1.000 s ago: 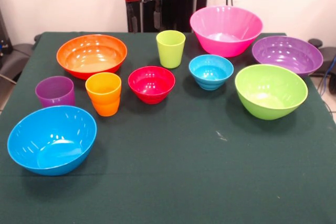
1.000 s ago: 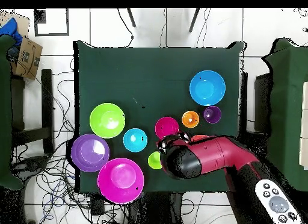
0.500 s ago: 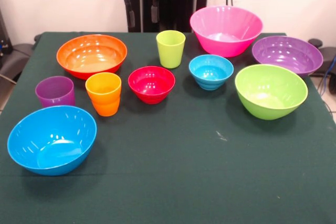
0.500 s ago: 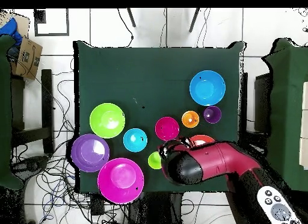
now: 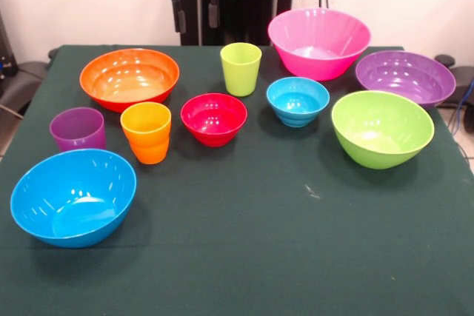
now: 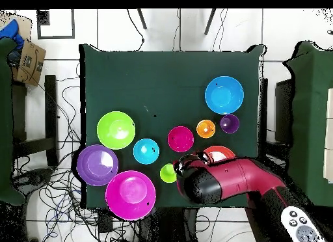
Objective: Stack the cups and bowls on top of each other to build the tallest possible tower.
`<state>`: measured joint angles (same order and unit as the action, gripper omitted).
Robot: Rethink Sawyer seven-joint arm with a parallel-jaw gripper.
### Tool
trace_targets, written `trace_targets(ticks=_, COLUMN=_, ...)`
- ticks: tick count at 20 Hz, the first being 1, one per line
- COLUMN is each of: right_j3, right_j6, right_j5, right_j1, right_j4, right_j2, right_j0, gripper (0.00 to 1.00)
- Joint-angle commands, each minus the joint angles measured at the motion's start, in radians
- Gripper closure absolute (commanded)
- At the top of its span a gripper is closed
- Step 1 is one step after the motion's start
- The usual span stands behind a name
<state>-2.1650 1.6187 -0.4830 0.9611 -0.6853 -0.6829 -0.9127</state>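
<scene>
Front view: ten cups and bowls stand separately on a green bench [image 5: 259,257]; no tower is begun. The end effector [image 5: 194,14] hangs high behind the orange bowl [image 5: 129,77] and green cup [image 5: 241,68], fingers apart, holding nothing.

Overhead view: the arm [image 6: 227,183] covers part of the orange bowl. Next move, likely: descend and grip a first piece, perhaps the red bowl [image 5: 213,118].

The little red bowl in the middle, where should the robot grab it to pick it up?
Probably by the rim. The small red bowl sits upright with its mouth open, so the gripper could come straight down and pinch one side of the thin rim, one finger inside, one outside. The front edge looks safest: the orange cup and small blue bowl stand on either side.
</scene>
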Motion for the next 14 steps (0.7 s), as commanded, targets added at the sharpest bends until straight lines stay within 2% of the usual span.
trace_targets(ticks=1, right_j3=-0.08, right_j6=0.032, right_j5=0.065, right_j1=-0.023, right_j4=-0.076, right_j2=0.037, right_j0=0.018, gripper=0.0)
trace_targets(ticks=14, right_j3=-0.112, right_j6=0.066, right_j5=0.094, right_j1=0.005, right_j4=-0.07, right_j2=0.063, right_j0=0.041, gripper=0.0)
